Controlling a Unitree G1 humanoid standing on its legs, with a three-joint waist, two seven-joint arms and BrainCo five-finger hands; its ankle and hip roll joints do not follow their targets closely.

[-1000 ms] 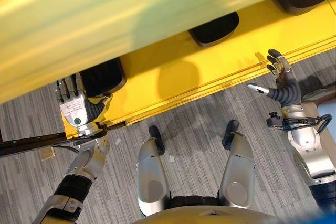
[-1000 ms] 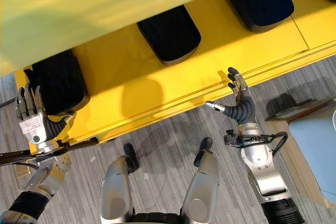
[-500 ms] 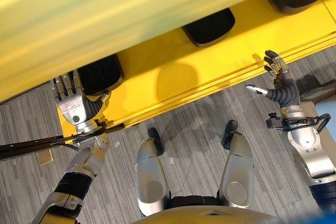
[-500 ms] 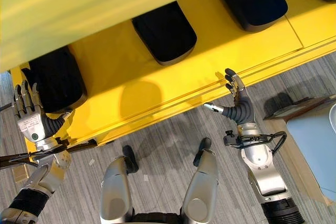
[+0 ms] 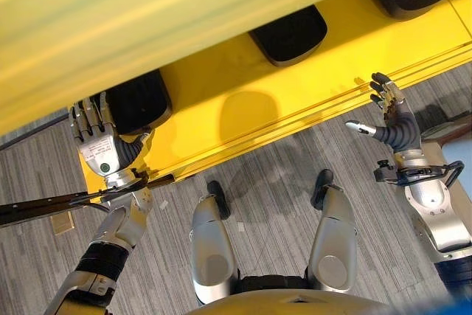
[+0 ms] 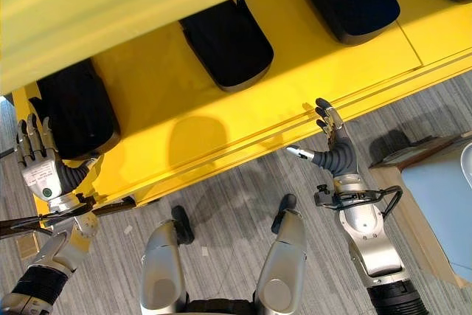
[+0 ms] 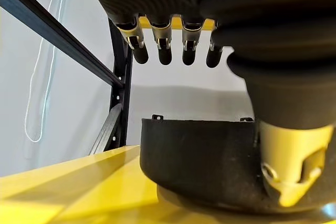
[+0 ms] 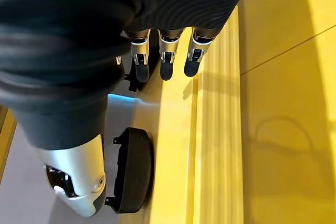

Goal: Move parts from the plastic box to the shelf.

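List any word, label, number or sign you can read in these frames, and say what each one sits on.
White sticker with a green round mark on the back of the left hand: it carries print, too small to read.
Yellow shelf, black parts on it, right hand: no text or sign to be seen on them.
None of it can be read.

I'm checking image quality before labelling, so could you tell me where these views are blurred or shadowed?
Left eye view: the upper shelf edge is a streaky blur, and a soft round shadow lies on the yellow shelf. Right wrist view: the right hand casts shadows on the yellow surface. Left wrist view: the dark cover above the left hand is out of focus.
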